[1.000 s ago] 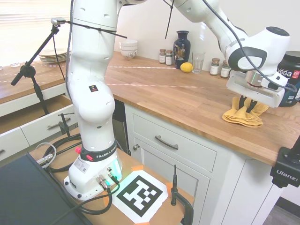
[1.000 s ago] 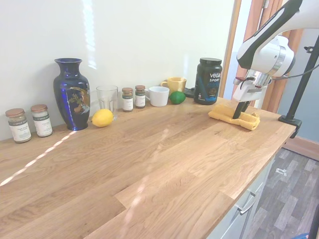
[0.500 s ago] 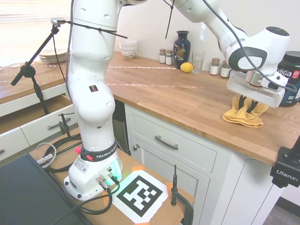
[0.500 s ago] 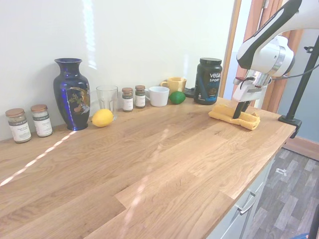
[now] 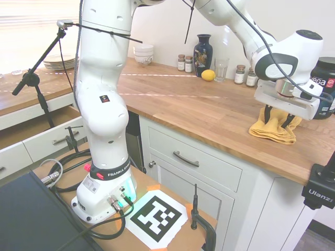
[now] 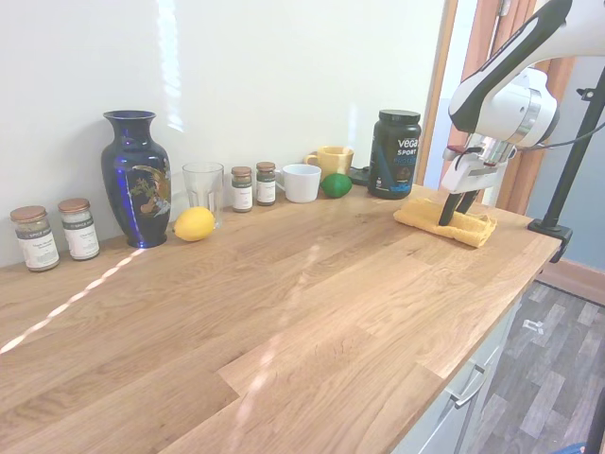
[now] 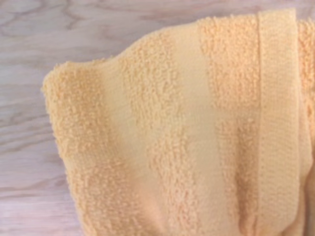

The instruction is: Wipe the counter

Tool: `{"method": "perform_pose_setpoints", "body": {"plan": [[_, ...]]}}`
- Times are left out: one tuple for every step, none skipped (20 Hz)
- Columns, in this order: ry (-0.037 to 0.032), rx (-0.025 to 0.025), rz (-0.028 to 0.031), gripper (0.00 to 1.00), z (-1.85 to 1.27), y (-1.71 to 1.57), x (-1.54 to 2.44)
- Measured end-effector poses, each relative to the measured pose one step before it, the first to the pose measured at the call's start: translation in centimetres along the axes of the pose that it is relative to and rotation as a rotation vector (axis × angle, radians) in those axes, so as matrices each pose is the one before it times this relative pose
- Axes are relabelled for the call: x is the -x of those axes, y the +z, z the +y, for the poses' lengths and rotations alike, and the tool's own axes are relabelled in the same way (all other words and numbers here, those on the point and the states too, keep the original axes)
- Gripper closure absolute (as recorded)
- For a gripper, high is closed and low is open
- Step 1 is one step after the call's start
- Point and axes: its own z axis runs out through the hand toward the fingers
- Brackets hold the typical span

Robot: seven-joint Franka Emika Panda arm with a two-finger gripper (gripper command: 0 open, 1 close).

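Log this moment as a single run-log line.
task: wipe counter | gripper: open, fingers astride yellow towel | towel: on counter near black tub | wipe stroke: not yet evident

Smooth, satin-finished wooden plank bench (image 6: 312, 312); yellow towel (image 7: 187, 137) of rough, looped terry cloth; glossy glazed blue vase (image 6: 135, 180).

White Franka arm (image 5: 102, 99), black cables, seemingly dark-fingered pincer (image 5: 277, 116)

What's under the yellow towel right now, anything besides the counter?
Only the counter shows around the yellow towel, which lies bunched on the wood with the gripper open over it, fingers down at the cloth. Whatever sits beneath its folds is covered; no bulge suggests an object.
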Motion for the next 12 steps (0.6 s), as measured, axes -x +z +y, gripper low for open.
{"method": "perform_pose_setpoints", "body": {"plan": [[0.00000,-0.00029,0.00163,0.00,-0.001,-0.046,-0.001],[0.00008,-0.00042,0.00180,0.00,0.003,-0.057,0.013],[0.00029,-0.00048,0.00346,0.00,0.015,-0.080,0.026],[0.00085,-0.00100,0.00434,0.00,0.033,-0.110,0.053],[0.00105,-0.00164,0.00403,0.00,0.032,-0.167,0.049],[0.00194,-0.00323,0.00412,0.00,0.042,-0.281,0.046],[0.00291,-0.00453,0.00506,0.00,0.077,-0.378,0.096],[0.00232,-0.00509,0.00486,0.00,0.104,-0.435,0.143],[0.00250,-0.00540,0.00451,0.00,0.137,-0.443,0.169],[0.00143,-0.00636,0.00570,0.00,0.151,-0.523,0.154],[-0.00085,-0.00768,0.00536,0.00,0.151,-0.530,0.216],[-0.00287,-0.00677,0.00497,0.00,0.153,-0.482,0.229]]}}
